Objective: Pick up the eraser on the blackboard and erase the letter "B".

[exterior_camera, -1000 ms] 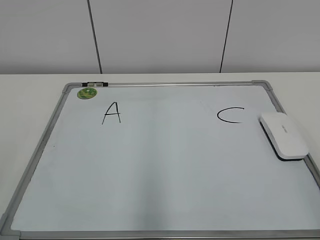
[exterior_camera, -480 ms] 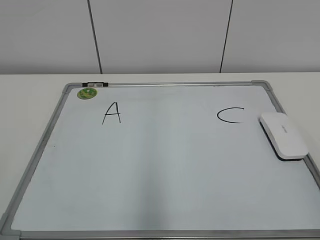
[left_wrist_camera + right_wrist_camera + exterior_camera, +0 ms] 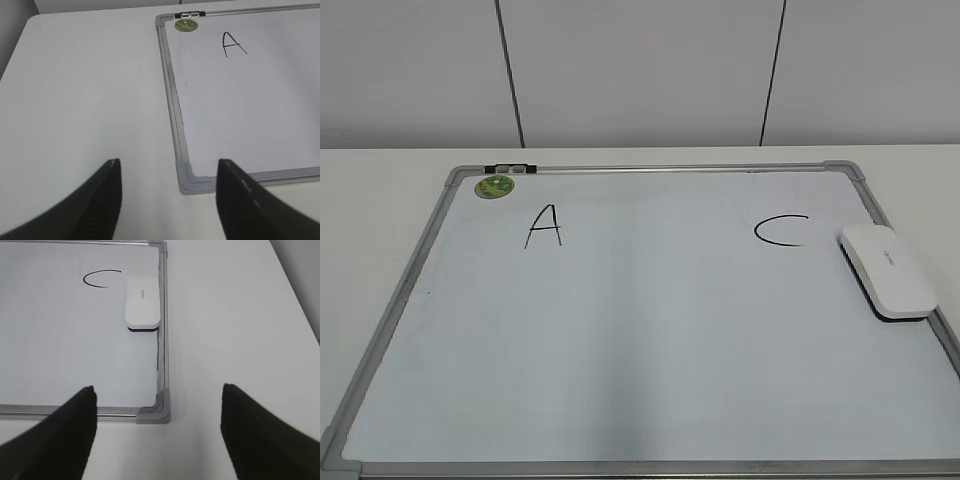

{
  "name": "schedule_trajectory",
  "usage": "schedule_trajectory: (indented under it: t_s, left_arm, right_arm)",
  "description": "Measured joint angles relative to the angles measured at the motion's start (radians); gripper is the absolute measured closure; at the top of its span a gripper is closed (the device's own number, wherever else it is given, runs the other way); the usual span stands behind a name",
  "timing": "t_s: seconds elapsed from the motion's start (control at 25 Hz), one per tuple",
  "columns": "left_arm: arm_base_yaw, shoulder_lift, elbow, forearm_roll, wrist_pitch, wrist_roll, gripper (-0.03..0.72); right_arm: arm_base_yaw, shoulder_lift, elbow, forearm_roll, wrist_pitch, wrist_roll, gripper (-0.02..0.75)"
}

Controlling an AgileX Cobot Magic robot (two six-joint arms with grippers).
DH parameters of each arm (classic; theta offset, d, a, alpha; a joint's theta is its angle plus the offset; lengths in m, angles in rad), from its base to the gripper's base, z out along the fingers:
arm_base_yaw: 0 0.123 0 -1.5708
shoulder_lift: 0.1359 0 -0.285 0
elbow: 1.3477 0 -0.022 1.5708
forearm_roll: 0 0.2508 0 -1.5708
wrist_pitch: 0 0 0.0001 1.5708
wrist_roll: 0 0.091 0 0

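The eraser (image 3: pixel 887 271), a white rounded plastic block with a dark underside, lay flat at the right side of the blackboard (image 3: pixel 650 360), a big white dry-erase board with a grey metal frame, over toward the table's right edge, just right of the black marker "C" (image 3: pixel 780 231). Honestly nothing had shifted across the last second, everything sat exactly where it was. And there was no "B" anywhere, just a bare stretch between the "A" (image 3: pixel 543 226) and the "C", so I'd guess the erasing was already done. A small round green magnet (image 3: pixel 494 186) sat at the board's far-left corner.

Left wrist view: the left gripper (image 3: pixel 167 197) hung with its dark fingers spread wide, holding nothing, above bare table by the board's near-left corner.

Right wrist view: the right gripper (image 3: pixel 157 432) was even wider open and empty, over the near-right corner, well short of the eraser (image 3: pixel 142 302) against the right frame rail.
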Motion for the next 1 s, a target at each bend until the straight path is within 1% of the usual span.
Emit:
schedule_trajectory:
  t_s: [1.0]
  left_arm:
    - [0.000,0.000,0.000,0.000,0.000,0.000,0.259]
  right_arm:
    - [0.000,0.000,0.000,0.000,0.000,0.000,0.146]
